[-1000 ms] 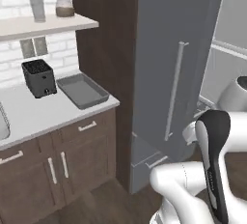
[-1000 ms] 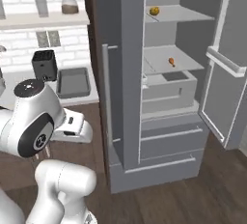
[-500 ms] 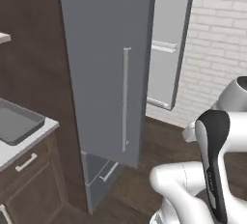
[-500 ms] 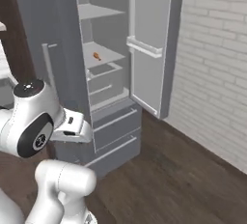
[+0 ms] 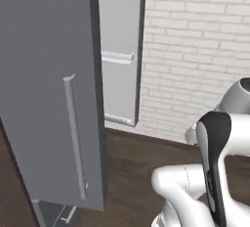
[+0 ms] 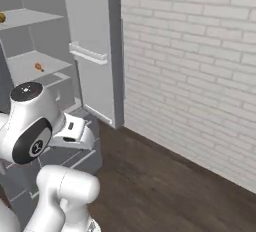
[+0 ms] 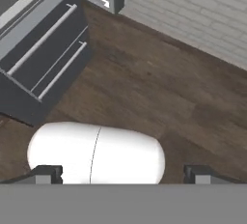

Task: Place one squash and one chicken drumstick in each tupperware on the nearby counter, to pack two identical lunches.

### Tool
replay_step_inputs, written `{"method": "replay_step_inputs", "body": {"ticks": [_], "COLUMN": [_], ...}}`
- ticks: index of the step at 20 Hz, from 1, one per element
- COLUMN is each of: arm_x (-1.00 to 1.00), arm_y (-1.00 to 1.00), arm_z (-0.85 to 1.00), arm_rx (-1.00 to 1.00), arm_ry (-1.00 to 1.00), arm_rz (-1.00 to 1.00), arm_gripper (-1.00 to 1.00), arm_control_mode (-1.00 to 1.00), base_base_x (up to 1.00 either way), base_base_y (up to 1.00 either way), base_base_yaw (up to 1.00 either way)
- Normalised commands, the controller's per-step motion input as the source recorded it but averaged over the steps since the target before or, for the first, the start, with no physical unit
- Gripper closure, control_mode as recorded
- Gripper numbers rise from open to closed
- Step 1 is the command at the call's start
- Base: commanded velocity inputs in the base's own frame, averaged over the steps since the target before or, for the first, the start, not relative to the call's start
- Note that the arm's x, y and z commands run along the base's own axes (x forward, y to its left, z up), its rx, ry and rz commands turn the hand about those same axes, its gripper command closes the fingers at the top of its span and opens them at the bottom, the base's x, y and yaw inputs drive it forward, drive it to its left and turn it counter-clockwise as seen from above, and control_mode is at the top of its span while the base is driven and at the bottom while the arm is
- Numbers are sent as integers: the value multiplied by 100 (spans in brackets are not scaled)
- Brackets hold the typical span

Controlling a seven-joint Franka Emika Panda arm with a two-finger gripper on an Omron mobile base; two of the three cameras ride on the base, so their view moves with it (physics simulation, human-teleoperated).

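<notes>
A small yellow squash (image 6: 2, 17) sits on an upper shelf of the open fridge, at the far left edge of the right base view. An orange-brown chicken drumstick (image 6: 39, 67) lies on a lower shelf beneath it. My gripper (image 7: 123, 175) points down at the wooden floor, far from both. Its fingertips (image 7: 47, 172) stand wide apart with nothing between them, so it is open. The tupperware and the counter are out of view.
A grey fridge door with a long handle (image 5: 73, 133) stands close on the left, and a second door (image 5: 119, 50) hangs open beyond it. The fridge's bottom drawers (image 7: 43, 59) jut out low. A brick wall (image 6: 200, 66) bounds the right, above a dark wooden floor (image 7: 159, 83).
The whole scene has swung as the base turned: counter, grey tray and toaster have slid out of view, and the fridge now sits at the left with the brick wall ahead. The gripper stays open.
</notes>
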Motion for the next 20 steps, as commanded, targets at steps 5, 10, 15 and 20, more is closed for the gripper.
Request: {"method": "replay_step_inputs", "body": {"ticks": [5, 10, 15, 20], "arm_x": [0, 0, 0, 0], "arm_y": [0, 0, 0, 0], "arm_z": [0, 0, 0, 0], "arm_rx": [0, 0, 0, 0], "arm_ry": [0, 0, 0, 0], "arm_rz": [0, 0, 0, 0], "arm_gripper": [-100, -100, -100, -100], "arm_control_mode": [100, 100, 100, 100], "base_base_x": [96, 46, 57, 88], "base_base_y": [-25, 0, -5, -49], "base_base_yaw": [13, 53, 70, 66]}}
